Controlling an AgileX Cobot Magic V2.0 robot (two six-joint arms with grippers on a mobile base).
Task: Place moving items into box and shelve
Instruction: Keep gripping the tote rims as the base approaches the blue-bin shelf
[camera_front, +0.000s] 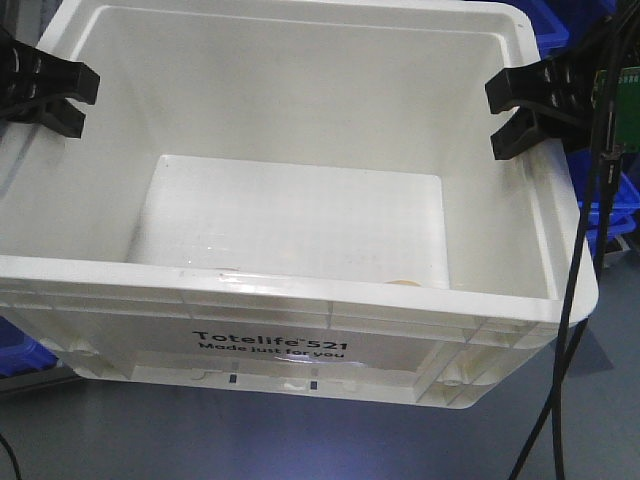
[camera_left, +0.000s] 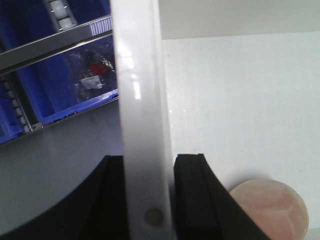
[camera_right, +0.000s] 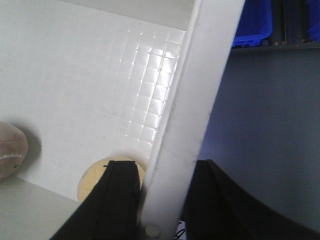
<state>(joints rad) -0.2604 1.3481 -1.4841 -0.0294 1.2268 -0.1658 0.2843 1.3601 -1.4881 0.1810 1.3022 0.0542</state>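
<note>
Nearest to the front camera, we are looking at the box (camera_front: 300, 290), its printed front wall facing us and its mouth open upward. It is sitting over a grey surface (camera_front: 300, 440), and we cannot tell whether it is resting there or hanging clear. The left pincer (camera_front: 85, 105) is clamping the box's left wall, one finger inside and one outside. The right pincer (camera_front: 495, 122) is doing the same on the box's right wall.

We are judging the box to be stiff, bulky and fairly light, since it is looking nearly empty. Its glossy plastic is likely slippery under a thin pinch. The ribbed rim on the two opposite side walls is therefore looking like the right hold, with the box kept level. Loose cargo could roll and shift the weight.

We are counting one box and two pincers. Inside the box, a pink round thing (camera_left: 267, 210) is lying by the left wall. A cream disc (camera_right: 92, 177) is lying against the right wall, with a brownish ball (camera_right: 7, 150) farther in. We cannot tell whether the pink thing and the ball are one item, so we are counting at least two. Blue bins (camera_front: 545, 25) are showing behind and beside the box, too cropped to count. Black cables (camera_front: 570, 300) are hanging to the box's right.
</note>
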